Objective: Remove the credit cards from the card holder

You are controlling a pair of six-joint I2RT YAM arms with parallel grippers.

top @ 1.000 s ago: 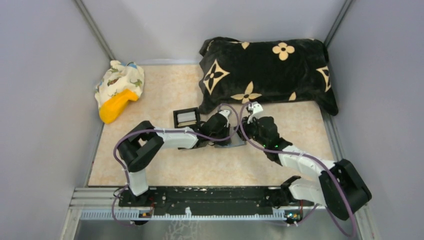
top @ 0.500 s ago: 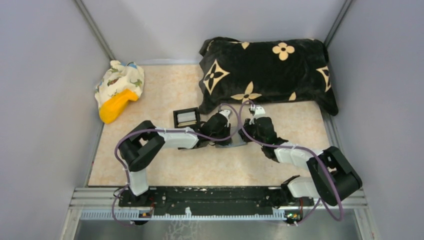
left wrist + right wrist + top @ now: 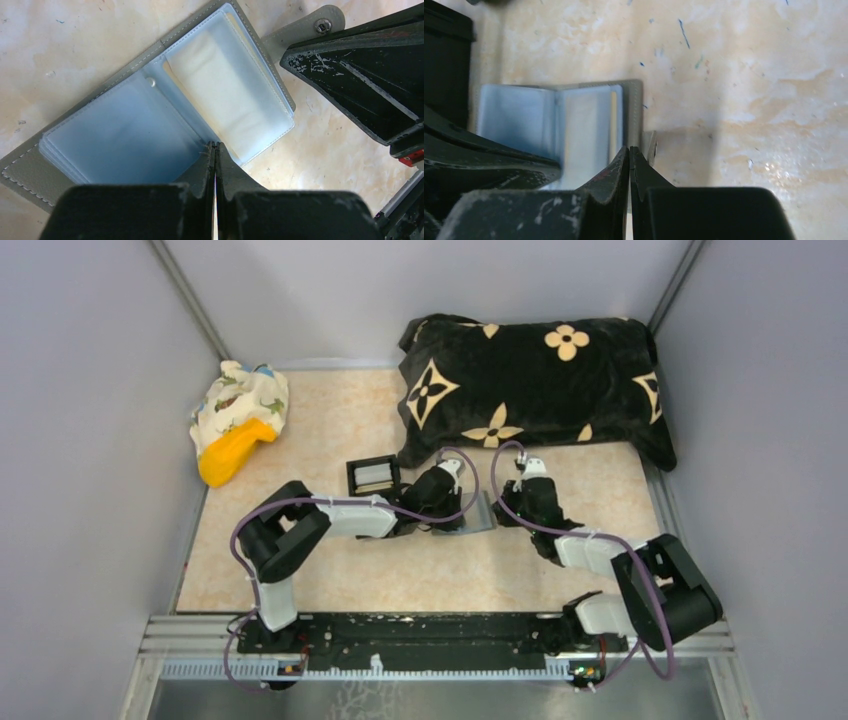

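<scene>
The grey card holder (image 3: 479, 512) lies open on the table between my two grippers, its light-blue inner face up. In the left wrist view, the card holder (image 3: 125, 125) shows clear sleeves, with a cream card (image 3: 225, 85) inside the right-hand sleeve. My left gripper (image 3: 215, 146) is shut, its tips resting on the holder's near edge by the fold. My right gripper (image 3: 629, 149) is shut, its tips at the holder's right edge (image 3: 636, 115) beside the snap tab (image 3: 651, 145). A yellowish card edge (image 3: 613, 120) shows in the sleeve.
A black box with silvery compartments (image 3: 372, 476) stands just left of the left wrist. A black pillow with cream flowers (image 3: 530, 390) fills the back right. A patterned cloth bundle with an orange object (image 3: 238, 420) lies at the back left. Grey walls enclose the table.
My right arm has drawn back to the right, and its gripper has come down at the holder's right edge, so more of the holder shows. The left arm has stayed still.
</scene>
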